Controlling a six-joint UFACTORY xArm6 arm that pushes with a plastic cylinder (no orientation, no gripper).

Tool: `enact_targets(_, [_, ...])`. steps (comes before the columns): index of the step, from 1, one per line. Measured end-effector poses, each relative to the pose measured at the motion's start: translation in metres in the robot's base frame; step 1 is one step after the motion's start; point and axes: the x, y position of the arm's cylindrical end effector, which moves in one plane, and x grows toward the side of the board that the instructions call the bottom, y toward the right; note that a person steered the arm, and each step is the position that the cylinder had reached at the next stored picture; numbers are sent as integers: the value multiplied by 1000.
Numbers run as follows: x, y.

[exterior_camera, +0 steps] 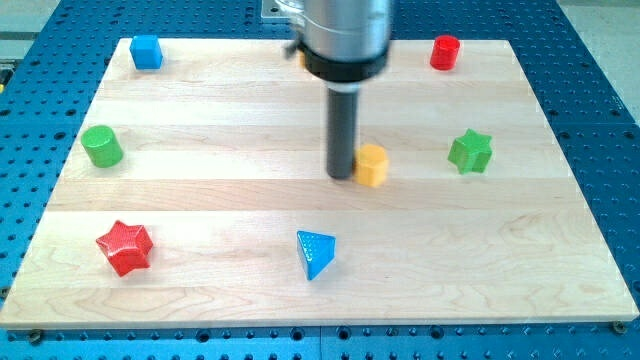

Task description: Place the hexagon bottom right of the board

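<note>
Dark rod descending from a grey cylindrical arm housing (343, 35), my tip (341, 177) down on the pale wooden board (250, 200), touching or just beside the left face of the small yellow hexagon block (372, 165). No fingers or jaws on this rod, so nothing to open or close. Hexagon near the board's middle, slightly right of centre. Green star block (470, 151) further right. Red cylinder (445, 52) at far right, blue cube (147, 51) at far left. Green cylinder (101, 146) on the left edge. Red star block (124, 247) near left, blue triangular block (316, 254) near centre.
</note>
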Motion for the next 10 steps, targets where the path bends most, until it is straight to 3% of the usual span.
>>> enact_targets(1, [-24,-1])
enact_targets(2, [-18,32])
enact_targets(3, [61,59])
enact_targets(4, [94,98])
enact_targets(6, [102,151])
enact_targets(7, [73,189])
enact_targets(8, [74,242])
enact_targets(10, [34,72])
